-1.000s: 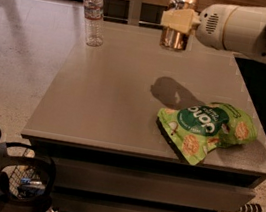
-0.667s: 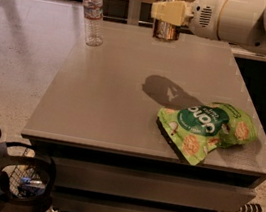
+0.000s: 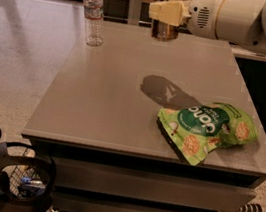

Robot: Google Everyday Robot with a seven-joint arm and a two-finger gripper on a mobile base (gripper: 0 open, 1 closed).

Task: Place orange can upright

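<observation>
The orange can (image 3: 164, 28) shows as a small brownish metal can held upright in the air over the far part of the grey table (image 3: 108, 104). My gripper (image 3: 165, 11) is shut on the orange can, its cream fingers wrapped across the can's middle. The white arm reaches in from the upper right. The can's top runs to the frame's upper edge. Its shadow lies on the table's middle, left of the snack bag.
A clear plastic water bottle (image 3: 93, 14) stands upright at the table's far left corner. A green snack bag (image 3: 205, 129) lies flat near the front right. A dark chair and a wire basket (image 3: 21, 180) sit on the floor at lower left.
My gripper has carried the orange can left and farther back over the table, a little higher. The shadow on the table has moved left with it.
</observation>
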